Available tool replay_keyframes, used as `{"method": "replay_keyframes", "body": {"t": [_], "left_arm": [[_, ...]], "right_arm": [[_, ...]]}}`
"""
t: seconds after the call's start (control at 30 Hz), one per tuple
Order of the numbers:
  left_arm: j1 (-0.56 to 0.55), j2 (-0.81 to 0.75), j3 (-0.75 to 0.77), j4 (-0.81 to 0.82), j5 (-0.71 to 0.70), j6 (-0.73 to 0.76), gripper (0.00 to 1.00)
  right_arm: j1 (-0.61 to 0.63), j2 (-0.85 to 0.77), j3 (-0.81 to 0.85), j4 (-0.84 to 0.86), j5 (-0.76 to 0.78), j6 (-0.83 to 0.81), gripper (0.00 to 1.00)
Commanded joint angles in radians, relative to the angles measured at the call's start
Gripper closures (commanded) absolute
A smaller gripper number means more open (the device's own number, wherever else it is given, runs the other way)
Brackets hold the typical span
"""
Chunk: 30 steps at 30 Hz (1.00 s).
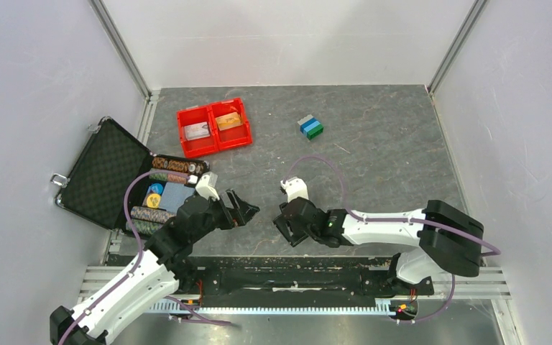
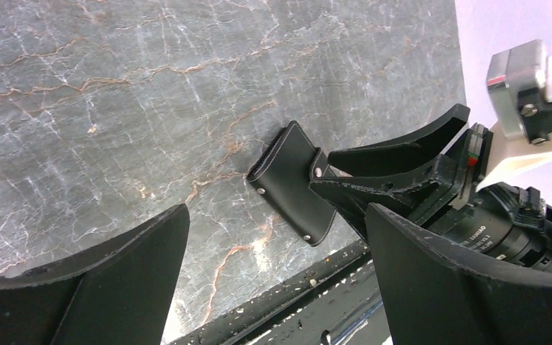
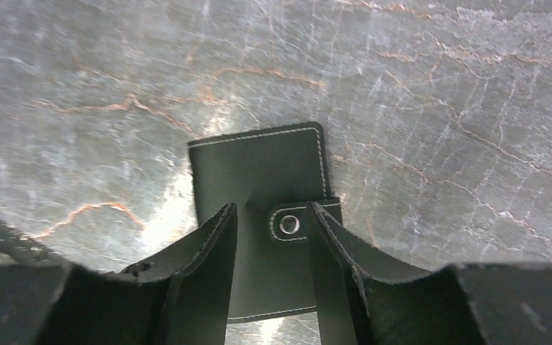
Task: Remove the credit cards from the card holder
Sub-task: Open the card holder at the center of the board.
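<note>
Right end effector parted astride card holder, left end effector wide open

A black holder with pale stitching lies flat on the grey, veined table. A short strap with a metal snap crosses its right edge. The right gripper hangs over the holder's near half, its two dark fingers parted, with the snap in the gap between them. Whether the tips touch the holder is not clear. Glare brightens the table left of the holder.
</note>
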Motion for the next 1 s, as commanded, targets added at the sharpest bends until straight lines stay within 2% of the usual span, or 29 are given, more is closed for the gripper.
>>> {"method": "replay_keyframes", "body": {"t": [0.0,0.2,0.47,0.67,0.83,0.97], "left_arm": [[0.0,-0.005,0.028,-0.021,-0.029,0.024,0.01],[0.0,0.013,0.025,-0.002,-0.014,0.027,0.01],[0.0,0.044,0.014,0.023,0.031,0.022,0.02],[0.0,0.083,0.01,0.046,0.047,0.018,0.03],[0.0,0.131,-0.002,0.085,0.088,0.013,0.05],[0.0,0.173,-0.034,0.176,0.152,-0.009,0.06]], "right_arm": [[0.01,0.048,0.036,-0.052,0.061,-0.04,0.57],[0.012,0.126,0.039,-0.08,0.059,-0.026,0.59],[0.012,0.097,-0.003,-0.081,0.088,0.029,1.0],[0.011,0.039,-0.042,-0.057,0.117,0.063,1.0],[-0.009,-0.078,-0.147,0.08,0.083,0.105,1.0],[-0.055,-0.193,-0.25,0.19,0.024,0.161,1.0]]}}
